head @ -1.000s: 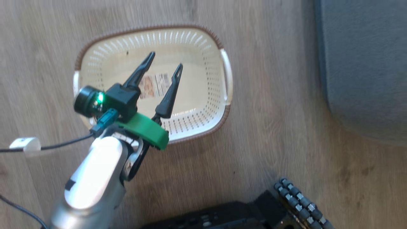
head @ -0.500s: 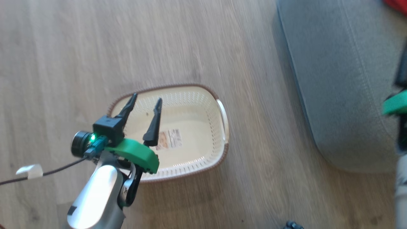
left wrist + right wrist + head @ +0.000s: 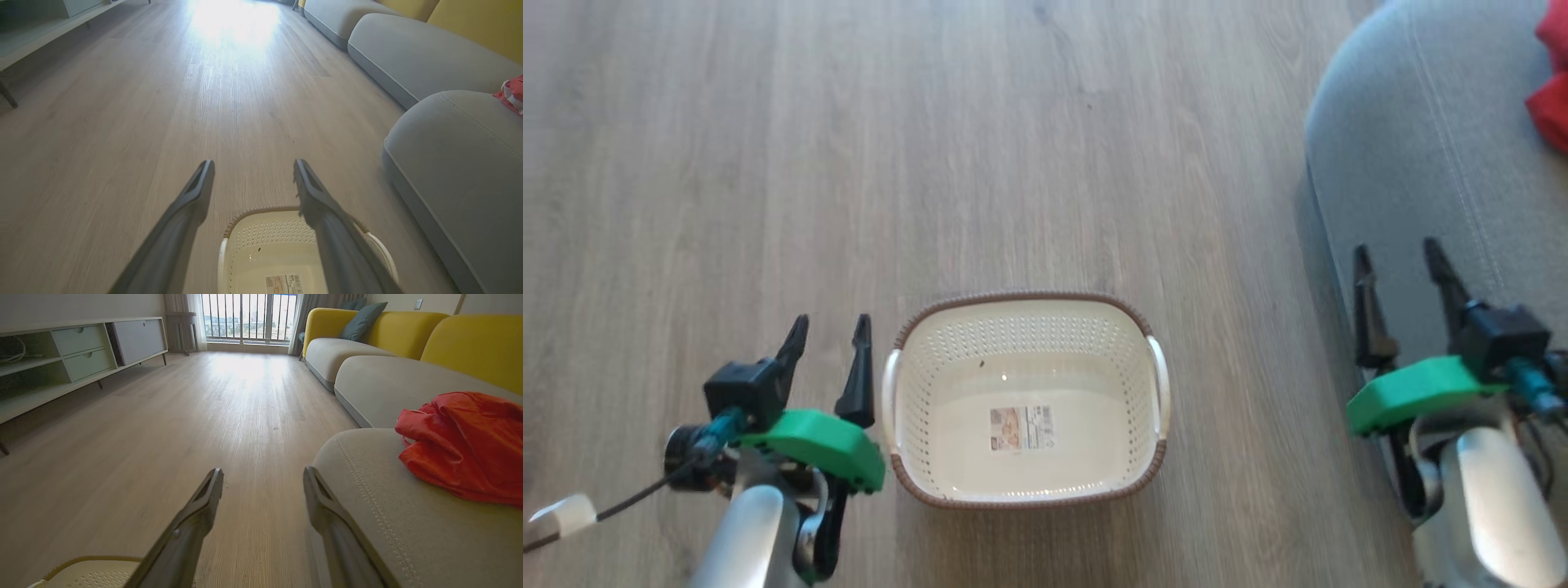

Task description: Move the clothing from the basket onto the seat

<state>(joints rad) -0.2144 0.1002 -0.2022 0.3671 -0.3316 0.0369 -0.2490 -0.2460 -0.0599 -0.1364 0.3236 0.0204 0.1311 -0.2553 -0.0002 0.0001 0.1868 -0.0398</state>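
Bright daylight from the far window, white glare on the floor, mild blur overall.

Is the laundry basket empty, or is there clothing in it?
Empty. The basket holds nothing but the paper label on its floor; the red clothing lies on the grey seat.

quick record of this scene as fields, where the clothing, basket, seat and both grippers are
clothing: red, bunched on the seat
seat: grey cushion, right of the basket
basket: on wood floor, no clothing inside, paper label on its bottom
left gripper: open, holding nothing, left of the basket
right gripper: open, holding nothing, at the seat's edge
task: not done yet
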